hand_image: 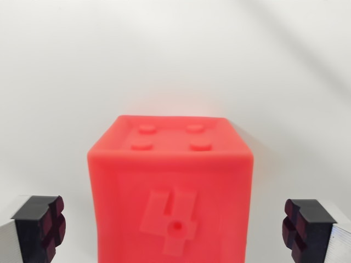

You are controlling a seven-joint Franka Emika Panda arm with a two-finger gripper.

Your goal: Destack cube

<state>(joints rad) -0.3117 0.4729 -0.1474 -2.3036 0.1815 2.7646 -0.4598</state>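
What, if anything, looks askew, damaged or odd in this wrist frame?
Nothing stands out. The red cube sits centred between the open gripper's fingers, touching neither. Its four top studs and raised "4" look intact. Whether another cube lies beneath it is out of frame.

Gripper, two-finger type, only the finger ends visible at the lower corners of the wrist view: each finger has a pale grey, smooth metallic-looking outer body, capped by a matt black block-shaped tip with a flat top face and squared edges. Inner faces carry black pads, rounded and lobed, split by a cross-shaped groove into four raised sections. The fingertip at the wrist view's right matches in colour and build, its black cap slightly notched where the pad begins.
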